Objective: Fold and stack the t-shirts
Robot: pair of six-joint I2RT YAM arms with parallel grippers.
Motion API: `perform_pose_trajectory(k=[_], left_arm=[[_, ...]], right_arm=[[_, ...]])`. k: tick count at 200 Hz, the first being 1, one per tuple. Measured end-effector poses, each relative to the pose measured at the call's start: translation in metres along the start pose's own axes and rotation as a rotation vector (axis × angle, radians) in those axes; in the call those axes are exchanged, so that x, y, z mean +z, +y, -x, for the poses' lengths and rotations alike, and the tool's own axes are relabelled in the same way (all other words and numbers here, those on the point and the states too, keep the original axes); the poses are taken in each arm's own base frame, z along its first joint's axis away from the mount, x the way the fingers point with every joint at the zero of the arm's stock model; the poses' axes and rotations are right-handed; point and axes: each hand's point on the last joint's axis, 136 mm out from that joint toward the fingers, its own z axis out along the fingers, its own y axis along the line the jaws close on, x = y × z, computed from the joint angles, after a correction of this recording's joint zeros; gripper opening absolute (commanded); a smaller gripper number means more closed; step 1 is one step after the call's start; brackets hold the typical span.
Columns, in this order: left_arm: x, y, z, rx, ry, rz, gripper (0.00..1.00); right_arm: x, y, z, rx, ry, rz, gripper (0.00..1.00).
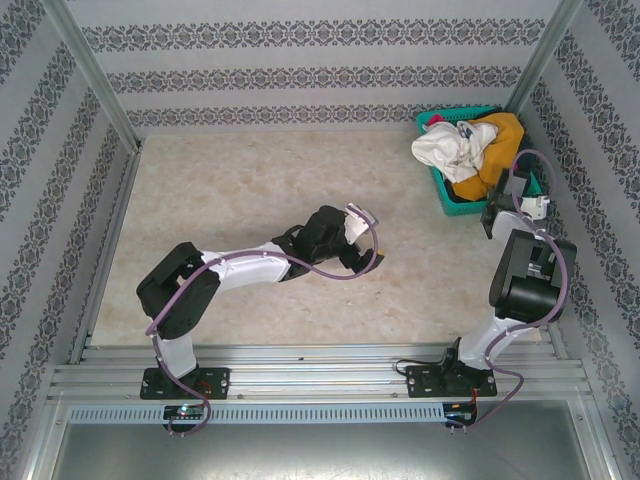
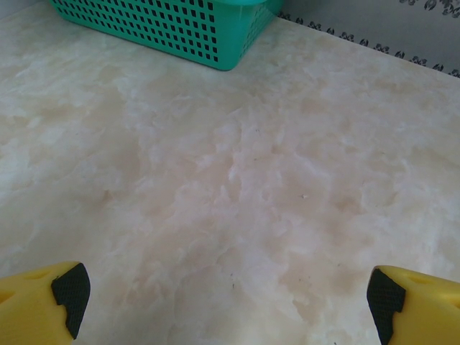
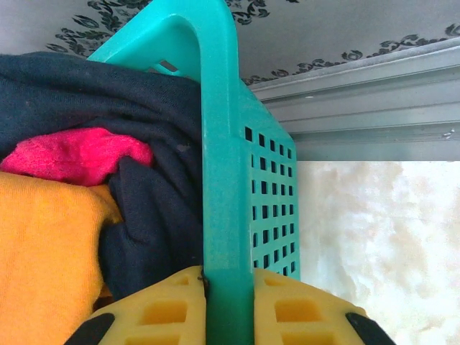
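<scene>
The t-shirts lie bunched in a teal mesh basket at the far right of the table: a cream-white one on top and a mustard-yellow one beside it. In the right wrist view I see yellow cloth, magenta cloth and dark navy cloth inside the basket. My right gripper is shut on the basket's rim, one finger inside and one outside. My left gripper hangs open over bare table, its fingers wide apart with nothing between them.
The basket's mesh wall stands ahead of the left gripper. A metal frame rail and the patterned wall run close behind the basket. The marble-look table stretches left of the basket, with the left arm lying across its middle.
</scene>
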Motion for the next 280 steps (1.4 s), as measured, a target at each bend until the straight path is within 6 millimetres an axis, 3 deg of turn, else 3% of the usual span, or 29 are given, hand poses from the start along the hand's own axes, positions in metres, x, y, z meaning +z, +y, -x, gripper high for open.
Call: perform_pose_trajectory(k=[19,43,57,83,105,154,190,231,280], left_arm=[[0.0,0.0,0.003,0.001,-0.006,0.0,1.0],[0.0,0.0,0.007,0.002,-0.013,-0.001,1.0],[0.0,0.0,0.007,0.002,-0.013,-0.003,1.0],[0.0,0.0,0.007,0.003,-0.013,-0.003,1.0],[0.0,0.0,0.007,0.004,-0.013,-0.003,1.0],[0.0,0.0,0.007,0.004,-0.013,-0.002,1.0],[0.0,0.0,0.006,0.003,-0.004,-0.003,1.0],[0.014,0.0,0.023,0.006,-0.025,-0.014,1.0],[0.039,-0.004,0.023,0.006,-0.02,-0.055,1.0]], right_arm=[[0.001,0.001,0.0,0.004,-0.001,0.003,0.02],[0.001,0.002,0.0,0.005,0.0,0.006,0.43],[0.001,0.0,0.0,-0.002,0.002,0.003,0.6],[-0.008,-0.008,-0.001,-0.028,0.011,0.005,0.83],[-0.032,-0.003,0.001,-0.077,0.021,0.048,0.98],[-0.102,0.021,0.005,-0.263,0.001,0.205,0.98],[-0.126,0.035,-0.01,-0.481,-0.004,0.266,0.98],[-0.116,0.063,-0.028,-0.746,-0.001,0.277,0.98],[-0.067,0.106,-0.047,-0.914,0.051,0.293,0.97]])
